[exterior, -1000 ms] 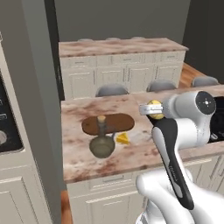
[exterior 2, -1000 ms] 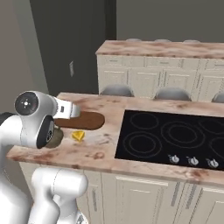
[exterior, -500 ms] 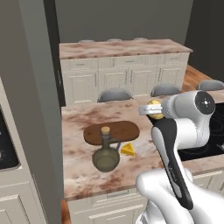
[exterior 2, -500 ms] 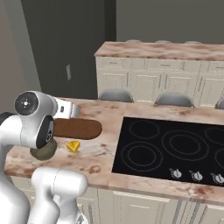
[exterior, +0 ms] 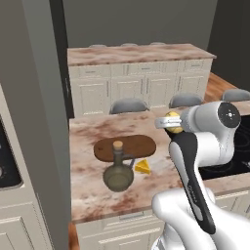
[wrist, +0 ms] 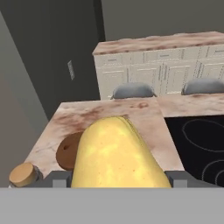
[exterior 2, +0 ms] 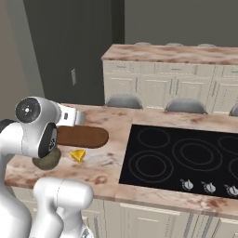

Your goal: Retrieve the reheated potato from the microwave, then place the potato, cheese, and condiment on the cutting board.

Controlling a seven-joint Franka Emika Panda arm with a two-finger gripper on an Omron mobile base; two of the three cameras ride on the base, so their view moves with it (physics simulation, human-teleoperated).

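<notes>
claw point(exterior: 172, 123) grips potato point(wrist: 118, 153) | cutting board point(exterior: 125, 147) centre-frame, bare | cheese point(exterior: 143, 167), condiment point(exterior: 118, 173) on bench beside it | all three placements left

Glossy white rounded arm point(exterior: 205, 146) with dark joint caps and black strip.

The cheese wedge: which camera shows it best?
The left base view: the cheese lies fully visible on the counter, beside the condiment and the cutting board. The right base view shows it about the same size, beside the arm.
</notes>
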